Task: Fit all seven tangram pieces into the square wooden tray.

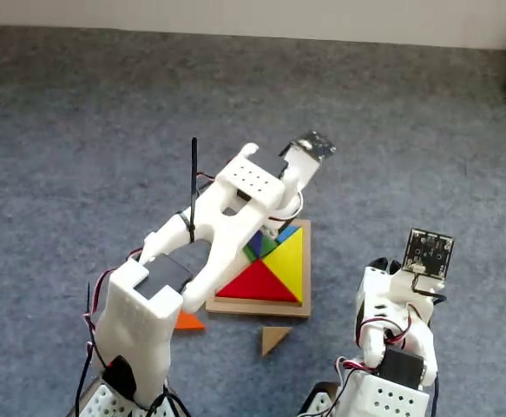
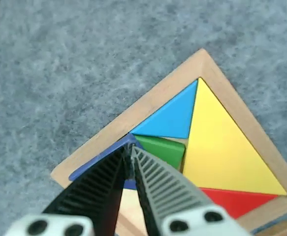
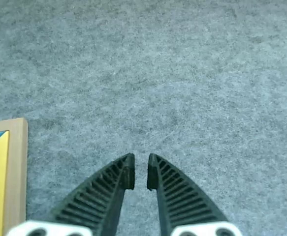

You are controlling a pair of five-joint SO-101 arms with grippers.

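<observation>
Grey carpet [image 1: 79,130] covers the whole work surface, with a pale strip of wall [image 1: 235,17] along the far edge. From the high camera I see my left arm [image 1: 226,217] stretched forward over the square wooden tray [image 1: 300,306], while my right arm [image 1: 396,321] sits folded back, well apart from the tray on its other side. Five pieces show in the tray from above: a large red triangle [image 1: 257,282] along the near edge, a large yellow triangle [image 1: 289,261] beside it, a light blue triangle [image 1: 285,233] at the far corner, a green piece [image 1: 261,246] next to that and a dark blue piece. My left wrist camera shows the dark blue piece [image 2: 96,162] lying along one tray wall, with bare tray floor beside it. My left gripper [image 2: 130,153] is clenched, tips pressed together with nothing visible between them, right where the dark blue piece meets the green one. An orange piece [image 1: 189,321] lies on the carpet just beside the tray's near left corner, partly under my left arm, and a tan wooden triangle [image 1: 274,337] rests on the carpet just in front of the tray. My right gripper [image 3: 139,172] hangs over bare carpet, its tips parted by a narrow gap and grasping nothing, with the tray's rim at the edge of its camera.
</observation>
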